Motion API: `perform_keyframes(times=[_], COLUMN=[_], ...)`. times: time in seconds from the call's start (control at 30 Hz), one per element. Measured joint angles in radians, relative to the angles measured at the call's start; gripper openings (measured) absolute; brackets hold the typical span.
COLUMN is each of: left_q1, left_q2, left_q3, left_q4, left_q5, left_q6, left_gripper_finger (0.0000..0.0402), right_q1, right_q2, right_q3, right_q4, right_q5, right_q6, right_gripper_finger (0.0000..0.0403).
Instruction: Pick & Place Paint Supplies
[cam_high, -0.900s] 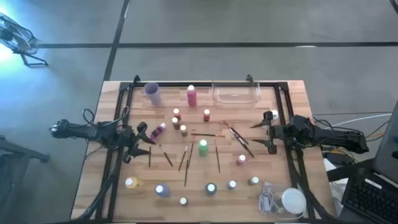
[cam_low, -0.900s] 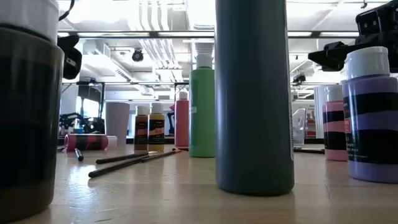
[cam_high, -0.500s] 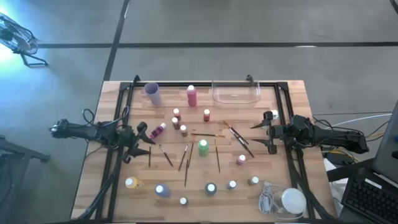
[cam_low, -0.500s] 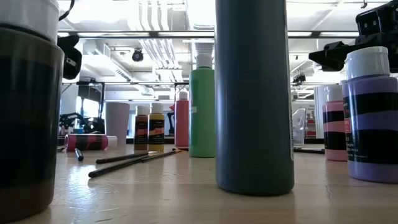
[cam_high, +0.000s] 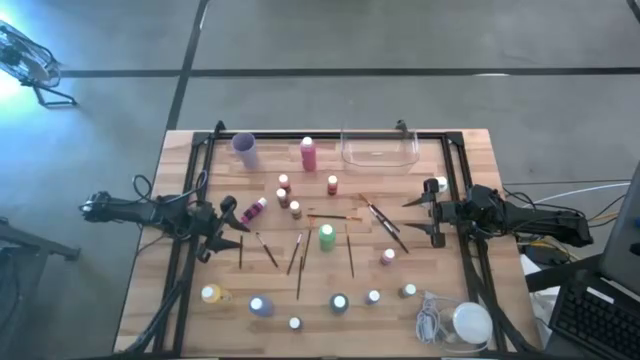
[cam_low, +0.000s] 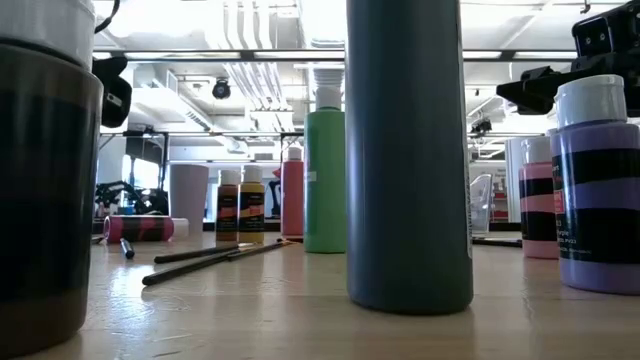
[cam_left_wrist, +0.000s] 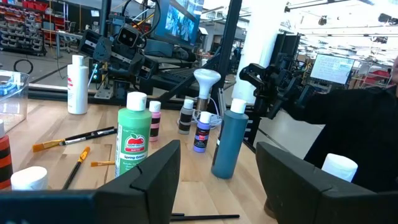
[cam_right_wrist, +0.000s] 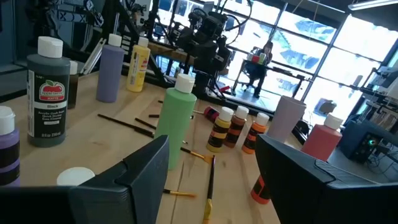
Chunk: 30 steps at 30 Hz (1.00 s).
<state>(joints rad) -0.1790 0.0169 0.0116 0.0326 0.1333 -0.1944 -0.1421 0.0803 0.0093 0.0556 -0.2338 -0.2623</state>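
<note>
Pink, the toppled bottle (cam_high: 254, 209) lies on the wooden surface (cam_high: 190, 318) just beside the left gripper (cam_high: 228, 230), its long axis slanting away from those spread fingers. The right gripper (cam_high: 420, 219), fingers also apart, hovers near brushes (cam_high: 385, 226); surface edges lie well apart from both.

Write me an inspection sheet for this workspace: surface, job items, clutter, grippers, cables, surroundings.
Surface: wooden table, dark frame along its edges.
Job's things: green bottle upright mid-table; pink bottle at the far edge; another pink bottle lying on its side; paintbrushes scattered around the centre.
Clutter: clear tray, purple cup, white round lump.
Grippers: left gripper open, empty, over the left side; right gripper open, empty, at right.
Cables: coiled cord beside the lump.
Surroundings: concrete floor; keyboard at right.
</note>
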Motion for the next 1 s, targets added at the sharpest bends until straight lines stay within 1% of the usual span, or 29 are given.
perform_keyframes(times=[0.67,0.7,0.83,0.9,1.0], left_q1=[0.0,0.0,0.0,0.0,0.0], left_q2=[0.0,0.0,0.0,0.0,0.0], left_q3=[0.0,0.0,0.0,0.0,0.0], left_q4=[0.0,0.0,0.0,0.0,0.0], left_q5=[0.0,0.0,0.0,0.0,0.0], left_q6=[0.0,0.0,0.0,0.0,0.0], left_gripper_finger=[0.0216,0.0216,0.0216,0.0216,0.0216], right_q1=[0.0,0.0,-0.001,0.0,0.0], right_q2=[0.0,0.0,0.0,0.0,0.0], right_q3=[0.0,0.0,0.0,0.0,0.0], right_q4=[0.0,0.001,0.03,0.041,0.041], right_q5=[0.0,0.005,0.05,0.051,0.051], right_q6=[-0.007,-0.043,-0.274,-0.307,-0.314], right_gripper_finger=[0.0306,0.0308,0.032,0.0325,0.0333])
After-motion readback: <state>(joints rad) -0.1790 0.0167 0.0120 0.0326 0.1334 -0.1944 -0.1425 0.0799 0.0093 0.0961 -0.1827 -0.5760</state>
